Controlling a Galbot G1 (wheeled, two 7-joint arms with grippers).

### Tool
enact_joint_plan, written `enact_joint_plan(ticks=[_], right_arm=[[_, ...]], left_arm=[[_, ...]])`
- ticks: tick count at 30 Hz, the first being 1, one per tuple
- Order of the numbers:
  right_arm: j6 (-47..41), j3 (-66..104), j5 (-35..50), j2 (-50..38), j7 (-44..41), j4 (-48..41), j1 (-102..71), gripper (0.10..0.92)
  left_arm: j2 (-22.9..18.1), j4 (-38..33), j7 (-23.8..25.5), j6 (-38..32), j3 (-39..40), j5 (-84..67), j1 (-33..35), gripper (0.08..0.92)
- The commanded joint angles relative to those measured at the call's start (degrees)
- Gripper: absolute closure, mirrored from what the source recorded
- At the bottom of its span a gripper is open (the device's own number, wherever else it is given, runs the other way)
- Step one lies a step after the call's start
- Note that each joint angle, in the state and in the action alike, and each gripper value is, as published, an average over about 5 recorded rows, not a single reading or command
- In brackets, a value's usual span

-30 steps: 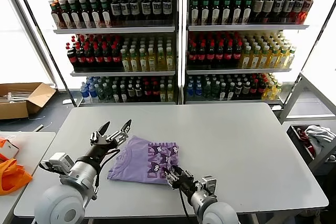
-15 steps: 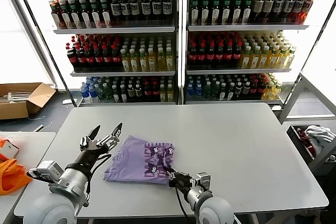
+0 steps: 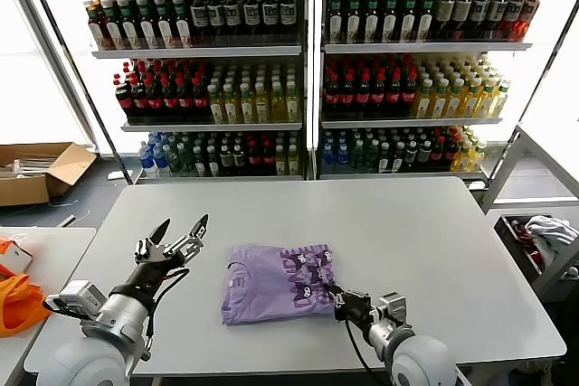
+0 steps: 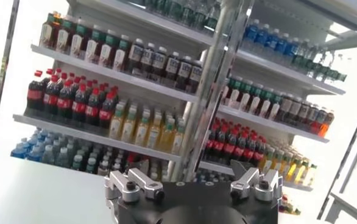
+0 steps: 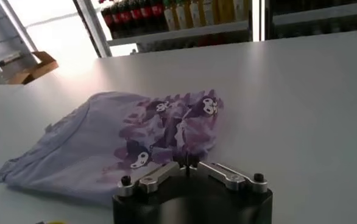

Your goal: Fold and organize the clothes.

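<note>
the t-shirt (image 3: 278, 282) lies folded on the grey table (image 3: 434, 250), lower centre of the head frame, print side up at its right half, small white neck label at its left. right gripper (image 3: 339, 299) sits at the shirt's lower right corner, jaws closed on the fabric edge; the right wrist view shows the fingers (image 5: 222, 173) pinched together with the shirt (image 5: 130, 143) bunched against them. left gripper (image 3: 177, 227) is held above the table at lower left, well apart from the shirt, jaws spread wide and holding nothing. containers: a cardboard box (image 3: 38, 172) at far left on the floor, contents unclear; a bin (image 3: 534, 246) at right edge holding crumpled cloth. shelves (image 3: 308, 51) at the top of the frame are packed with bottles.
</note>
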Motion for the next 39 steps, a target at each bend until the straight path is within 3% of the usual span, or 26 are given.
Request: enact_joint_plan(ticks=[1, 7, 14, 26, 33, 39], right_arm=[[1.2, 13.1, 0.6, -7.4, -3.7, 5.8, -6.2, 0.914], [-1.0, 13.7, -0.6, -8.0, -4.7, 12.3, -9.3, 0.791], [3.3, 10.0, -3.6, -9.1, -5.2, 15.5, -1.9, 0.575], [8.5, -8.9, -5.7, 6.3, 0.7, -7.3, 8.2, 0.252], [8.2, -9.6, -7.2, 6.5, 2.7, -14.0, 5.9, 0.203], [9.1, -7.0, -6.0, 5.5, 6.9, -7.5, 4.0, 0.202]], left_arm=[[-0.6, 0.4, 0.1, 0.1, 0.9, 0.3, -0.6, 0.177], [-0.8, 0.0, 0.2, 0.1, 1.0, 0.4, -0.3, 0.177], [-1.6, -0.7, 0.6, -0.1, 0.1, 0.4, 0.9, 0.177], [-3.4, -1.2, 1.4, -0.5, 0.4, 2.2, 3.5, 0.177], [-4.5, -0.8, 2.2, -0.6, 0.8, 2.6, 4.2, 0.177], [-4.8, 0.1, 2.4, -0.7, 1.3, 2.8, 3.4, 0.177]])
